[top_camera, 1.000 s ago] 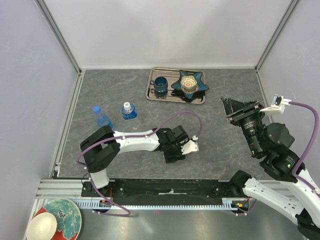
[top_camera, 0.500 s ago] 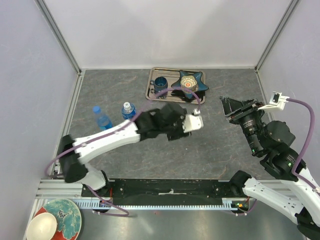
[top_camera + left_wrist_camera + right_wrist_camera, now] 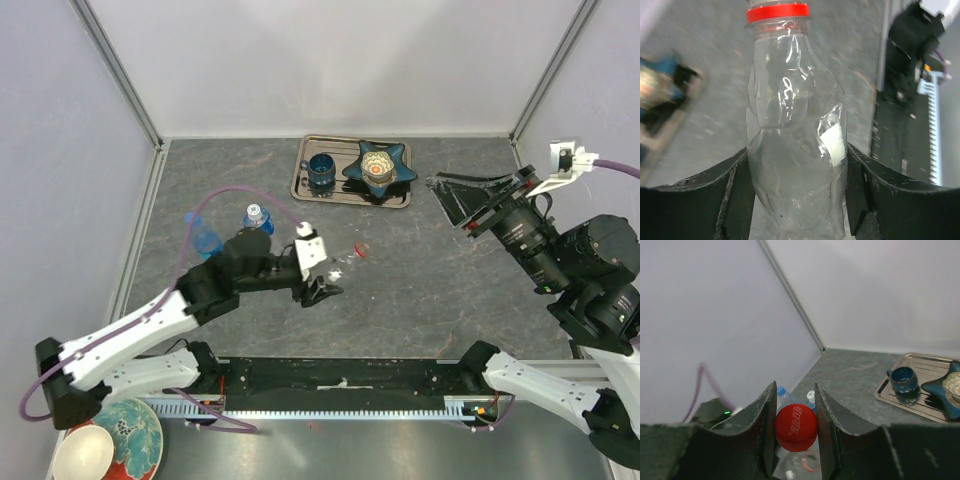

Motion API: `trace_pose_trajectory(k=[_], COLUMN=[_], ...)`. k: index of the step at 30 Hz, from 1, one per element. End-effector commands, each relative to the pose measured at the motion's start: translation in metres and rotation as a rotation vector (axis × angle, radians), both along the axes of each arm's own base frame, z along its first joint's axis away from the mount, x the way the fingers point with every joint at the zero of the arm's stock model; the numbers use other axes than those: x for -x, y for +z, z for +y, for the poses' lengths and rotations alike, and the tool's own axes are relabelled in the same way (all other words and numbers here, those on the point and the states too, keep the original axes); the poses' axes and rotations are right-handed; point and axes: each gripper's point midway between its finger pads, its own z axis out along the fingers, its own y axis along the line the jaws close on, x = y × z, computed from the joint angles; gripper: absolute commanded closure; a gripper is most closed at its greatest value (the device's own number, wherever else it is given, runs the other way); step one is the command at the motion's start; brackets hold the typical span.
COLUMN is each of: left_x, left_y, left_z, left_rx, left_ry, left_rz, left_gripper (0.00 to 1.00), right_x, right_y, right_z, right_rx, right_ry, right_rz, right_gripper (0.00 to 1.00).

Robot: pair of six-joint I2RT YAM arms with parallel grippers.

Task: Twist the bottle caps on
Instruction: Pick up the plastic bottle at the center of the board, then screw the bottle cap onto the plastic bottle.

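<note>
On the grey table [image 3: 450, 290] the count is three bottles and three caps. A blue-tinted bottle [image 3: 204, 238] wears the blue cap [image 3: 193, 218]. A blue-labelled bottle [image 3: 258, 224] wears the white cap [image 3: 255, 211]. The third is a clear bottle [image 3: 790, 125] whose neck carries a red ring, and the red cap [image 3: 796, 427] is loose.

The two capped bottles stand upright, near each other, at the left. The left gripper [image 3: 322, 283] is clamped round the clear bottle's belly, one finger against each side. The bottle's long axis lies about level, and its neck points rightward and a little away from the arm bases, toward the right gripper [image 3: 450, 203].

The right gripper pinches the red cap by its rim between both fingers (the printed top faces its own wrist camera). Cap and neck are apart, with the neck to the left of that gripper in the overhead view.

One tray [image 3: 350, 202] at the far side carries one dark cup [image 3: 321, 170] and one star-shaped dish [image 3: 376, 168].
</note>
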Motion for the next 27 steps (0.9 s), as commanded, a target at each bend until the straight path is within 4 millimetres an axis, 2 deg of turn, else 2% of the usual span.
trace_pose_trajectory(k=[1,2,5,7,10,13,18,27], left_x=[0.03,0.034,0.045,0.053,0.055,0.052,0.05,0.047], left_y=[0.018,0.023,0.037,0.056,0.067,0.059,0.07,0.059], left_z=[-0.027,-0.03,-0.035,-0.036,-0.032,-0.023,0.003,0.021], left_rx=[0.157,0.169,0.186,0.244,0.295,0.292,0.342,0.357], left_ry=[-0.227,-0.245,-0.331,-0.399,-0.413,-0.402,-0.385,-0.321], left_rz=[0.193,0.236,0.248,0.188,0.107,0.098,0.048,0.066], left_gripper=[0.98,0.98,0.98,0.98,0.98,0.98,0.98,0.98], right_x=[0.014,0.017,0.018,0.021,0.024,0.026,0.02,0.017], right_y=[-0.02,-0.023,-0.024,-0.024,-0.027,-0.033,-0.046,-0.041], right_z=[0.037,0.046,0.055,0.058,0.063,0.073,0.095,0.127], right_rx=[0.137,0.149,0.134,0.124,0.089,0.046,-0.013,-0.18], right_ry=[0.205,0.251,0.292,0.316,0.349,0.396,0.466,0.601], right_rz=[0.002,0.005,0.005,0.002,0.01,0.025,0.051,0.074], right_gripper=[0.7,0.7,0.7,0.7,0.7,0.7,0.7,0.71])
